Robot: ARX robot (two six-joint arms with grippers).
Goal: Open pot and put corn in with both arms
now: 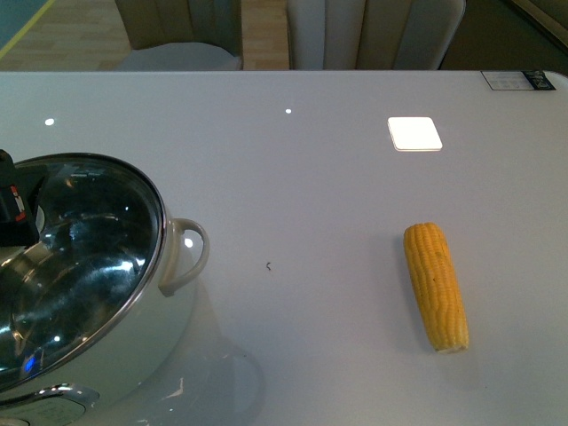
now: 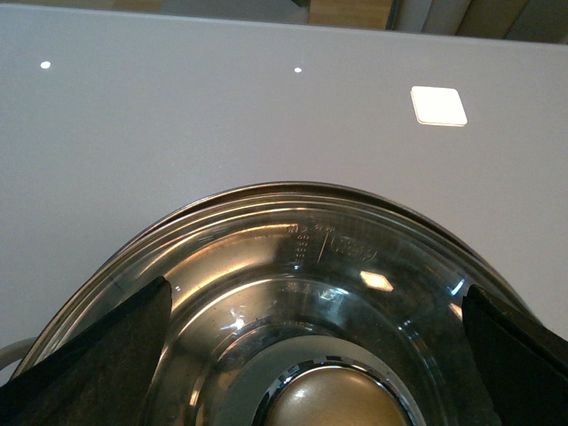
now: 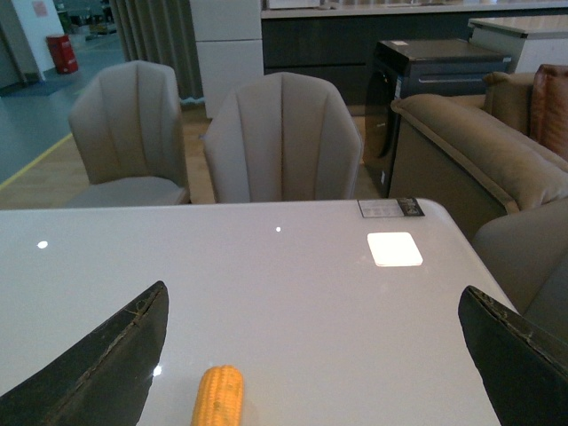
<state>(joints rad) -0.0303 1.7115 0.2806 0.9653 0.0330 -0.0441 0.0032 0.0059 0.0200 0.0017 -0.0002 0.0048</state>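
The pot stands at the table's front left, white outside, with a white loop handle. A glass lid with a steel rim covers it. My left gripper is open just above the lid, its fingers on either side of the round lid knob; only a black part of it shows in the front view. The yellow corn lies on the table at the right. My right gripper is open and empty above the table, with the corn's end below it, nearer one finger.
A bright rectangular reflection lies on the white table behind the corn. A label card sits at the far right corner. Chairs stand beyond the far edge and a sofa beside the right edge.
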